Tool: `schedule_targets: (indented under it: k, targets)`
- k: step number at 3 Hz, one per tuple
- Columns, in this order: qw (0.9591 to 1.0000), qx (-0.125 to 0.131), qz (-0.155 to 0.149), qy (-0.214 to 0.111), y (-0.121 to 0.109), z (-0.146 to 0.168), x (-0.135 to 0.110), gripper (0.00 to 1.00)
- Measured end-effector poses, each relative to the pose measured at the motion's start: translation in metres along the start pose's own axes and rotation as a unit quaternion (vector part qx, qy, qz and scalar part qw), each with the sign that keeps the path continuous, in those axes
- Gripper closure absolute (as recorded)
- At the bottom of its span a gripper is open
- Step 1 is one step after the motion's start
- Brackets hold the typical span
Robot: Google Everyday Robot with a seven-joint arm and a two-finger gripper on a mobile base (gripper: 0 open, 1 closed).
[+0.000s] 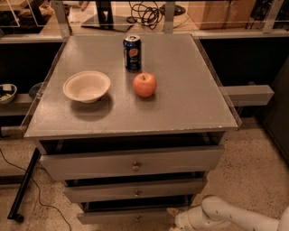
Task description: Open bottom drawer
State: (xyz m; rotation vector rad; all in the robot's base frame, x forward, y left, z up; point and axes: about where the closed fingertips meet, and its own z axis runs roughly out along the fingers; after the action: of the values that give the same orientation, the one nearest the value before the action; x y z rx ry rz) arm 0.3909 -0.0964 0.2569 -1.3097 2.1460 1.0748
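The gripper (177, 221) sat low over the floor (253, 180), at the right end of the bottom drawer (113, 218). Above it the middle drawer (135, 191) and top drawer (131, 164) jutted out. To its right the floor lay open.

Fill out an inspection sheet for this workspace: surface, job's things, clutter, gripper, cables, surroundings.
Surface: grey cabinet top, flat, carrying three items.
Job's things: bottom drawer, lowest of three grey fronts, small knob at its centre; whether it is pulled out cannot be told.
Clutter: white bowl upright at left; red apple near centre; blue soda can standing behind the apple.
Gripper: gripper low down, just right of the bottom drawer's front, on a white arm reaching in from the right.
Cables: black cable on the floor at left; coiled cables on the ledge behind.
Surroundings: speckled floor.
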Motion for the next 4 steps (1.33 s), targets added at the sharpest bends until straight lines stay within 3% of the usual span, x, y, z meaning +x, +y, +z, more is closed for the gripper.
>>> schedule_targets:
  k: [2,3,4]
  targets:
    - [0.9993,0.03,-0.01,0.02,-0.009,0.005,-0.008,0.0]
    - [0.9992,0.032,-0.011,0.022,-0.009,0.005,-0.008,0.0]
    - [0.9973,0.055,-0.006,0.048,-0.02,0.018,-0.011,0.0]
